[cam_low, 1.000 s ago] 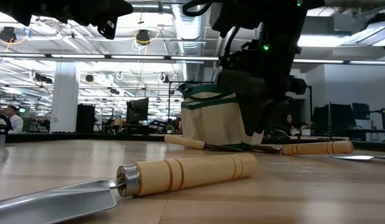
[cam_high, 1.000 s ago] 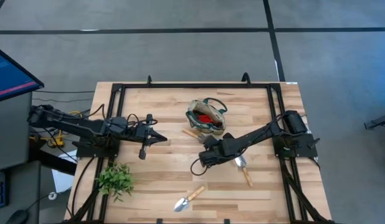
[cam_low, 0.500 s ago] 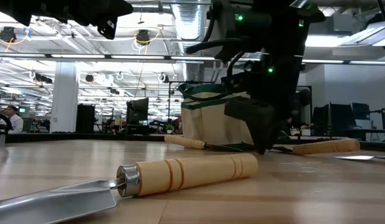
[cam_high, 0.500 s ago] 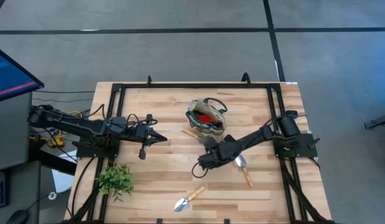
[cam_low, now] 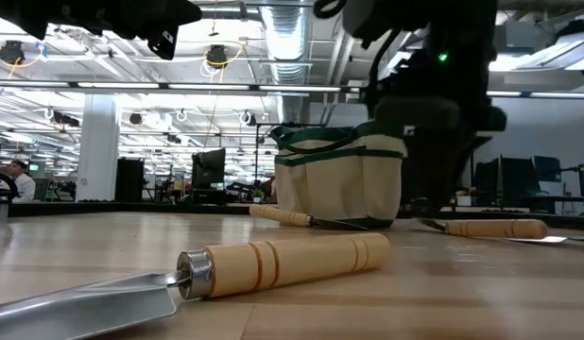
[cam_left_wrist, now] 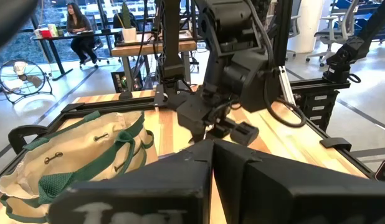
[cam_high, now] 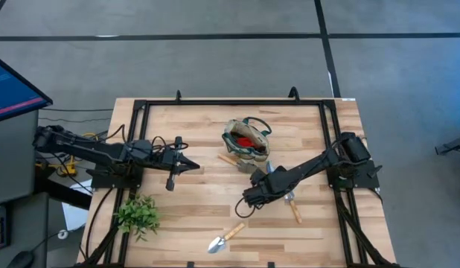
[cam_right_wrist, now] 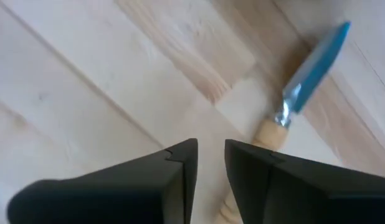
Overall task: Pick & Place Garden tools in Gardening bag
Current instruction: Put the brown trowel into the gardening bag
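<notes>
Wooden tabletop (cam_high: 193,201), seen from above and from the wrist. Right gripper (cam_right_wrist: 208,163) is held low over the boards, its fingers (cam_right_wrist: 180,165) parted by a narrow gap with nothing between them; a trowel (cam_right_wrist: 292,99) lies just ahead, its long axis running away from the jaws. Since a second earlier this gripper has shifted toward the trowel (cam_high: 289,201) and narrowed. Left gripper (cam_high: 187,165) is parked shut, well apart. Gardening bag (cam_high: 245,141) is placed near the table's far edge; another trowel (cam_high: 225,238) is left nearer the front.
</notes>
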### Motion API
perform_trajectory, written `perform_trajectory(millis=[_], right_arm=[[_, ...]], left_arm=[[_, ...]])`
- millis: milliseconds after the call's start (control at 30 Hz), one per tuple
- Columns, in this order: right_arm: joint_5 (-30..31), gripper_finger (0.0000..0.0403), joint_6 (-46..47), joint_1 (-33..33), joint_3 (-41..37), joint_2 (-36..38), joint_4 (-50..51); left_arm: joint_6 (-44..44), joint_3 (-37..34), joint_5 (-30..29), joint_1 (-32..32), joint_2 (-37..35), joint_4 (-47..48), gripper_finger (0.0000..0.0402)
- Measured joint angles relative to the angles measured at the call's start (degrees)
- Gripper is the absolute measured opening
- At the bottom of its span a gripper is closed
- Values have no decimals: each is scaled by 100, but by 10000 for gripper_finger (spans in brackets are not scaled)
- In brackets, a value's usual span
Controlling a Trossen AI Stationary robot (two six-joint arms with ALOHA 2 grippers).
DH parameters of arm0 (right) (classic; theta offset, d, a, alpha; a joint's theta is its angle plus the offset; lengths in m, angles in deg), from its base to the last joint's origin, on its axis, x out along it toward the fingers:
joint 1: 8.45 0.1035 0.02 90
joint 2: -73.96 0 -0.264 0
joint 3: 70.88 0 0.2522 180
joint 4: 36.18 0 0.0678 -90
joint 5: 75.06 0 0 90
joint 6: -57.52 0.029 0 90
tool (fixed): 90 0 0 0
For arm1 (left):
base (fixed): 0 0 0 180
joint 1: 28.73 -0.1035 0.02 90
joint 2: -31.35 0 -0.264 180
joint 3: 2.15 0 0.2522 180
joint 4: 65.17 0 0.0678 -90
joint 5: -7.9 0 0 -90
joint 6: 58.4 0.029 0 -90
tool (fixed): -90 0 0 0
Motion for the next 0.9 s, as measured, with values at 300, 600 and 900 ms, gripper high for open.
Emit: perform_trajectory(millis=[300,600,900], right_arm=[[-244,72,469,173,4,220,815],[-530,94,152,182,2,163,345],[-532,185,406,182,-133,163,541]], left_arm=[[1,0,0,0,0,0,2],[-15,0,0,1,0,0,2],[-37,0,0,0,0,2,2]])
